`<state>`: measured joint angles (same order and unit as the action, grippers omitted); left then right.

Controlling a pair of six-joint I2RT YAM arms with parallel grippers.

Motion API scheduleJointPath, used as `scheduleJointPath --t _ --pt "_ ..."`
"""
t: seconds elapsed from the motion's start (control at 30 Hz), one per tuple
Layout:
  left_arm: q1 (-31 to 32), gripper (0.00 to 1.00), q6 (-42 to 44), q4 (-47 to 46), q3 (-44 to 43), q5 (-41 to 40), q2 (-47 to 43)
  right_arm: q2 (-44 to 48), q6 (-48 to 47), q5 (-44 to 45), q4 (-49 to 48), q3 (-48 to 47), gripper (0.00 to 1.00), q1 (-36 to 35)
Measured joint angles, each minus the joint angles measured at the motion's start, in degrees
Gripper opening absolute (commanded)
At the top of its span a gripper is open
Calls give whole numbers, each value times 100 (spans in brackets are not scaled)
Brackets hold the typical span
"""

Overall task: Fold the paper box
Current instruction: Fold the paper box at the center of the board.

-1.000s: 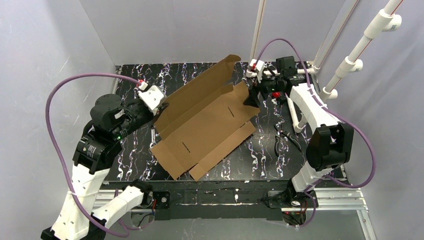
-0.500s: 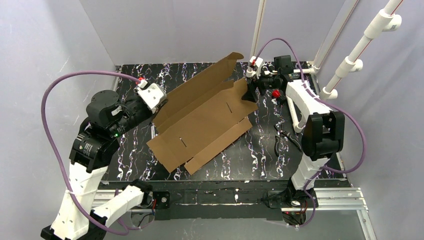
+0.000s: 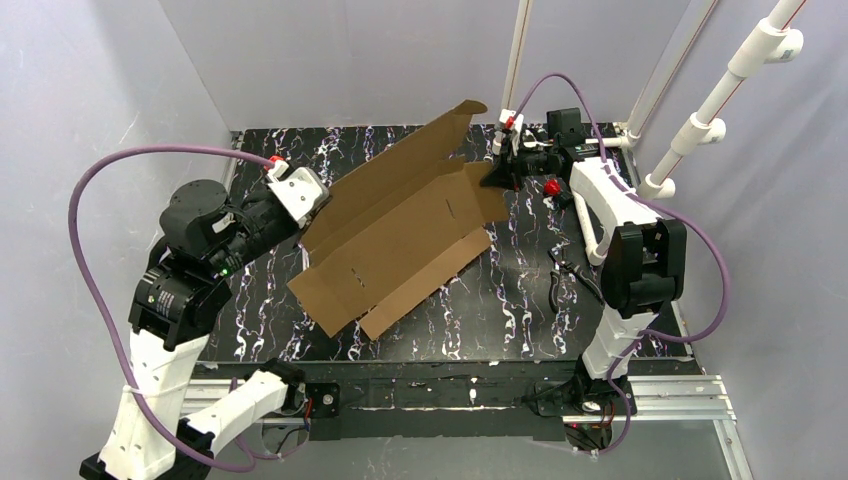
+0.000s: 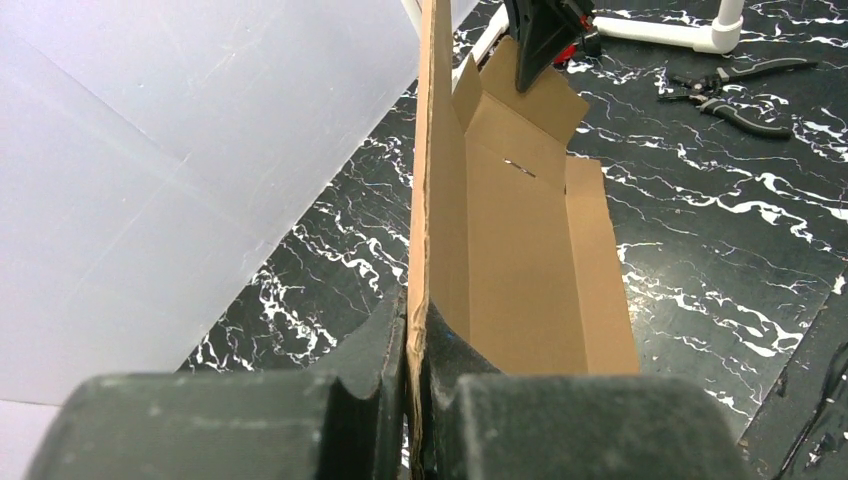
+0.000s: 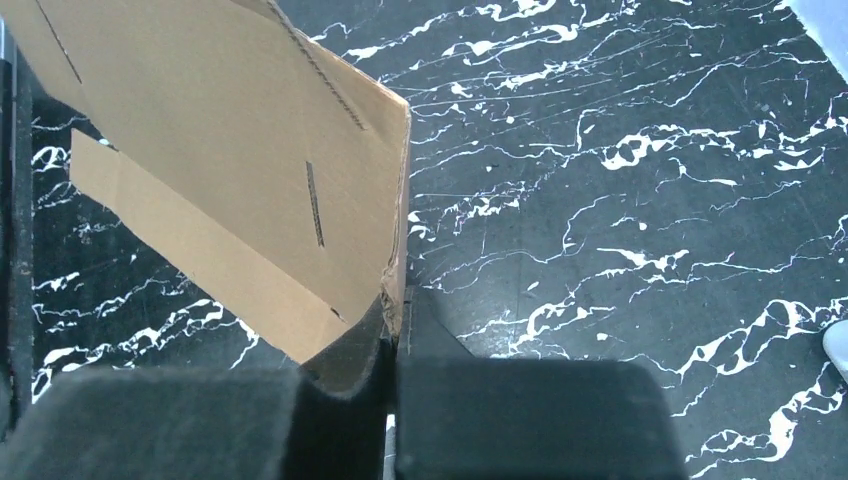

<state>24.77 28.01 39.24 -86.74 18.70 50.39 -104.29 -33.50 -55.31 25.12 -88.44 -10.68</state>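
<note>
From above I saw the box (image 3: 400, 235) half open, slanting above the surface (image 3: 520, 300) between both arms. The wrist views showed the grips: left jaws clamped on its upright wall's edge, right jaws pinched on an end flap's corner.

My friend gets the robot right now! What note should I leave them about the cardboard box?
Left gripper: shut on the paper box, pinching the edge of its raised back panel at the left end.
Right gripper: shut on a flap at the box's far right end.
Box: an open sheet held up above the table, back panel tilted up.
Done: both ends gripped, one long panel up.
Left: raise the other walls and flaps, tuck the tabs into the slots.
</note>
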Motion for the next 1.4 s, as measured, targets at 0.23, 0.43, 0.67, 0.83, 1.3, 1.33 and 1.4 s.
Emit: scheduleJointPath --t 0.23,0.43,0.67,0.83,1.3,1.33,1.4 --pt "4 0 33 -57 -299 68 190 20 647 -140 -1287 162 1 2" --pt "9 0 -57 -278 -256 258 245 -109 1241 -72 -2645 186 1 2" --pt "11 0 -168 -400 487 387 48 -225 1681 -79 -4181 1423 1 2" --pt "11 0 -160 -455 811 358 151 -562 1676 -197 -4544 1709 1 2" --pt "11 0 -170 -597 1167 332 -59 -894 -723 -752 -2437 769 23 28" --pt "11 0 -201 -623 1252 348 -114 -894 -885 -754 -2308 758 28 35" --pt "13 0 -273 -662 1377 389 -205 -894 -1110 -715 -2105 776 37 55"
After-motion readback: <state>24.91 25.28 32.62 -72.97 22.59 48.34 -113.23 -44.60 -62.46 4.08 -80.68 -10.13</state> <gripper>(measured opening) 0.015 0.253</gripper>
